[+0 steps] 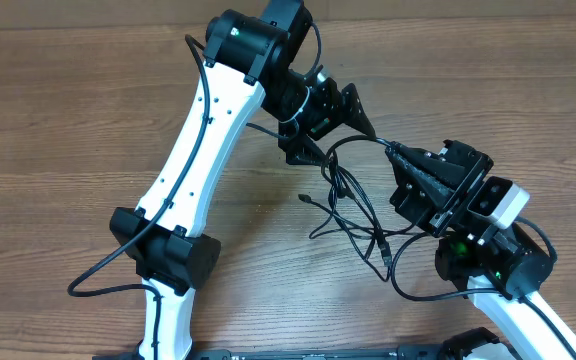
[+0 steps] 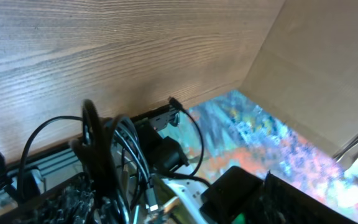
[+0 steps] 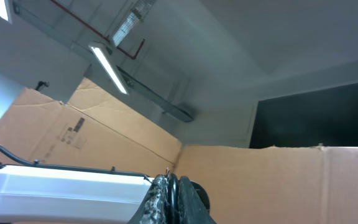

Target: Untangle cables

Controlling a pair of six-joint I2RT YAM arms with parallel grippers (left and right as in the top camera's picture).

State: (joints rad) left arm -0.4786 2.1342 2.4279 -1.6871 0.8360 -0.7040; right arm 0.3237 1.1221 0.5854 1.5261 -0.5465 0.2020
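Observation:
The cables [image 1: 353, 205] are thin black cords hanging above the wooden table [image 1: 58, 120] between my two arms, with small plug ends [image 1: 383, 250] dangling loose. My right gripper [image 1: 394, 152] points up and left and is shut on one strand. In the right wrist view that cable [image 3: 172, 190] shows pinched between the fingers [image 3: 157, 199]. My left gripper [image 1: 336, 132] hovers below and left of it, jaws spread wide. In the left wrist view several cable strands [image 2: 126, 143] drape over and beside the left finger [image 2: 67, 199], and the other finger [image 2: 303, 199] stands far to the right.
The left arm's white link [image 1: 203, 130] runs from the front up to the back of the table. Its own thicker wire [image 1: 98, 280] loops near the front left. Cardboard walls [image 2: 316, 56] border the table, and a metal rail [image 2: 48, 158] runs along its edge.

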